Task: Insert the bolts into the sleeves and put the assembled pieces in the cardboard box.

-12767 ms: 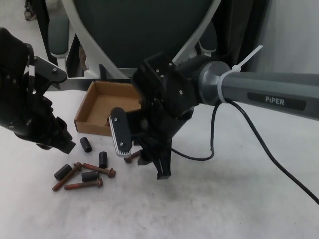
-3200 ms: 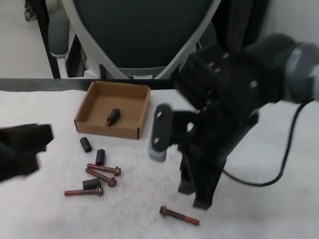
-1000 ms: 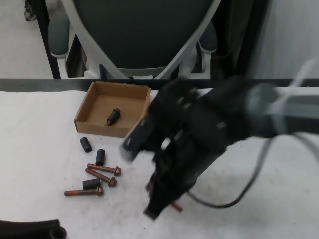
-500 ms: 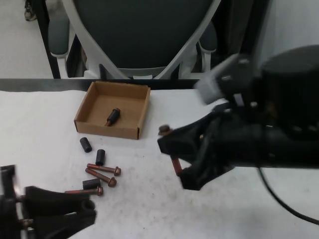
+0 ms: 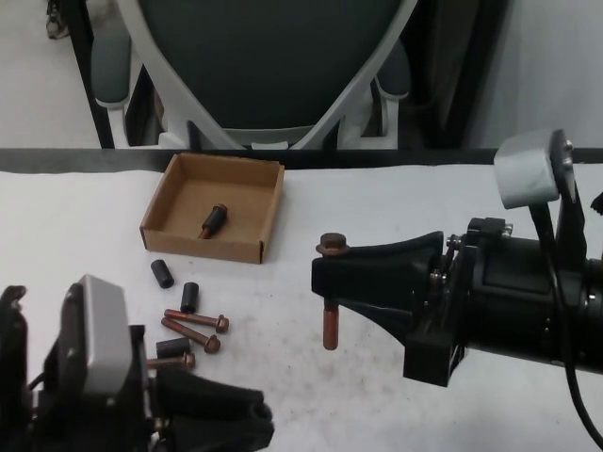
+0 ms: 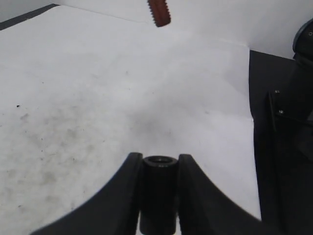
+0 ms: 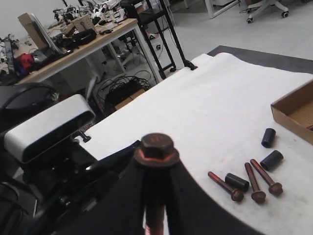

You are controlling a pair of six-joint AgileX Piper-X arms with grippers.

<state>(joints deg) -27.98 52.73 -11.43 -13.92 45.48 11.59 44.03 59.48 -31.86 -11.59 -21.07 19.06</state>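
I have my right hand point(image 5: 325, 275) at the right of the high view, clenched on a bolt point(image 5: 330, 325) just under its head. The bolt hangs upright above the desk point(image 5: 396, 202) near mid-frame, threads pointing down. My left hand point(image 6: 159, 164) sits at the lower left of the high view, grasping a black sleeve point(image 6: 158, 196) between its fingers, with the bore open toward the wrist camera. The cardboard box point(image 5: 160, 212) stands in the upper left and holds one assembled piece point(image 5: 214, 219). Below the box in the frame, three loose sleeves point(image 5: 162, 273) and three loose bolts point(image 5: 193, 320) lie close together on the desk.
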